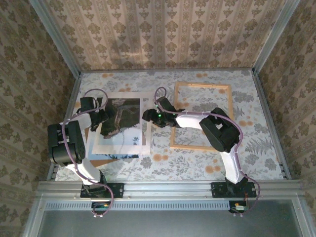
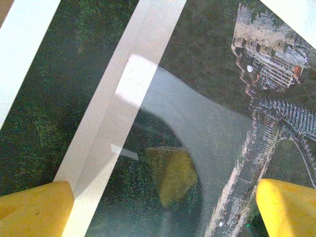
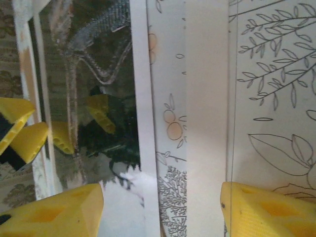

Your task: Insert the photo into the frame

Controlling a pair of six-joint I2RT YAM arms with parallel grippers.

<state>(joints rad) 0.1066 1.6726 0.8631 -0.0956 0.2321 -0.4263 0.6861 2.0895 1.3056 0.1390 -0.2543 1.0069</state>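
The photo (image 1: 129, 123), a dark green hill print with a white border, lies flat on the left half of the table. My left gripper (image 1: 105, 121) hovers over its left part, open. In the left wrist view its yellow fingertips (image 2: 34, 207) stand wide apart above the glossy photo (image 2: 207, 74), nothing between them. My right gripper (image 1: 147, 116) is open at the print's right edge. Its fingertips (image 3: 54, 212) straddle the white border (image 3: 140, 148) without holding it. The frame (image 1: 202, 85), thin light wood, lies to the right, with tablecloth showing through it.
A brown board corner (image 1: 101, 162) sticks out under the photo's near left side. The patterned tablecloth (image 1: 197, 163) covers the table. Wallpapered walls with metal rails (image 1: 269, 113) close in the sides and back. The left gripper's yellow fingers (image 3: 19, 131) show across the print.
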